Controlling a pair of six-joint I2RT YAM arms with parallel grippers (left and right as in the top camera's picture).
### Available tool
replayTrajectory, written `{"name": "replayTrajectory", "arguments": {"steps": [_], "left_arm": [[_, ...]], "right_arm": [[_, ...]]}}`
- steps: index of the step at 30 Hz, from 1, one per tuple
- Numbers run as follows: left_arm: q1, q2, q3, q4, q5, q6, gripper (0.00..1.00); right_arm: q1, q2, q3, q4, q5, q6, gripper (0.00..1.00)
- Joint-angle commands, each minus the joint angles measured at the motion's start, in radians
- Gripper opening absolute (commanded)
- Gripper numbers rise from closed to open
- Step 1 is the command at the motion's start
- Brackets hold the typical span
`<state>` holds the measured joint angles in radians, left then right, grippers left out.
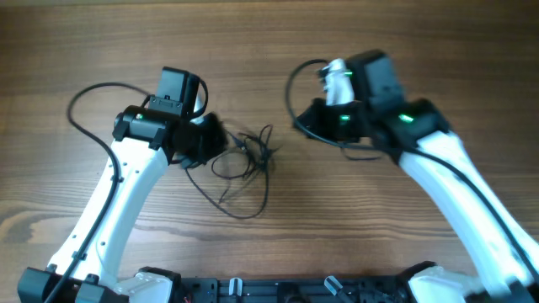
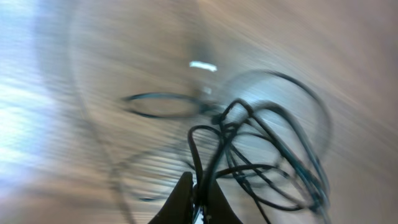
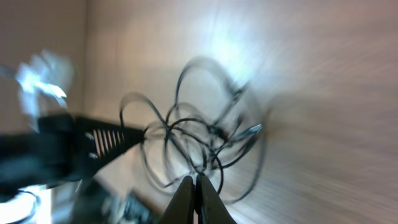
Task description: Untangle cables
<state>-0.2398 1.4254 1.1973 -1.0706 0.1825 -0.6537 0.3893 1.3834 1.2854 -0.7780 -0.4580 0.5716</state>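
The cables (image 1: 253,156) hang knotted above the wooden table (image 1: 438,34), between the arms. A pull from here could tighten the knot, or the thin strand could slip out. The left gripper (image 2: 198,190), pointing inward at the knot, is closed, seemingly on a strand. The right gripper (image 3: 196,183), closed just beside the knot, shows no sure hold.

- Both wrist views are smeared by motion; the cables (image 2: 261,162) are soft streaks there, and their plugs cannot be told.
- The left gripper (image 2: 198,193) and the right gripper (image 3: 196,186) are cut by the lower edge.
- Whether the right gripper pinches a strand is unclear.
- From overhead both grippers are only dark shapes, with fingers not separable.
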Motion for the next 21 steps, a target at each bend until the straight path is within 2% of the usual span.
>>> {"name": "replayTrajectory", "arguments": {"steps": [1, 7, 9, 12, 13, 14, 15, 17, 18, 21], "left_arm": [[0.014, 0.029, -0.001, -0.036, -0.369, -0.096, 0.04], [0.014, 0.037, -0.002, -0.032, -0.426, -0.119, 0.07], [0.014, 0.037, -0.002, -0.022, -0.375, -0.140, 0.05], [0.014, 0.037, -0.002, 0.028, -0.214, -0.118, 0.04], [0.014, 0.037, -0.002, 0.070, -0.092, -0.062, 0.04], [0.014, 0.037, -0.002, 0.098, -0.006, -0.023, 0.04], [0.014, 0.037, -0.002, 0.146, 0.148, 0.034, 0.04], [0.014, 0.037, -0.002, 0.219, 0.357, 0.069, 0.04], [0.014, 0.037, -0.002, 0.254, 0.443, 0.071, 0.04], [0.014, 0.037, -0.002, 0.353, 0.617, 0.070, 0.04]], "right_arm": [[-0.071, -0.162, 0.027, -0.030, 0.335, 0.019, 0.04], [-0.116, -0.302, 0.027, -0.058, 0.487, 0.019, 0.04], [-0.119, -0.329, 0.026, -0.059, 0.454, 0.019, 0.04], [-0.119, -0.331, 0.026, -0.067, 0.320, 0.018, 0.06], [-0.119, -0.320, 0.026, -0.075, 0.274, 0.018, 0.12], [-0.119, -0.311, 0.026, -0.081, 0.245, 0.014, 0.23], [-0.119, -0.291, 0.026, -0.092, 0.201, 0.003, 0.43], [-0.118, -0.251, 0.026, -0.116, 0.137, 0.003, 0.70], [-0.118, -0.228, 0.026, -0.124, 0.097, -0.007, 0.75], [-0.117, -0.141, 0.026, -0.125, -0.090, -0.099, 0.79]]}}
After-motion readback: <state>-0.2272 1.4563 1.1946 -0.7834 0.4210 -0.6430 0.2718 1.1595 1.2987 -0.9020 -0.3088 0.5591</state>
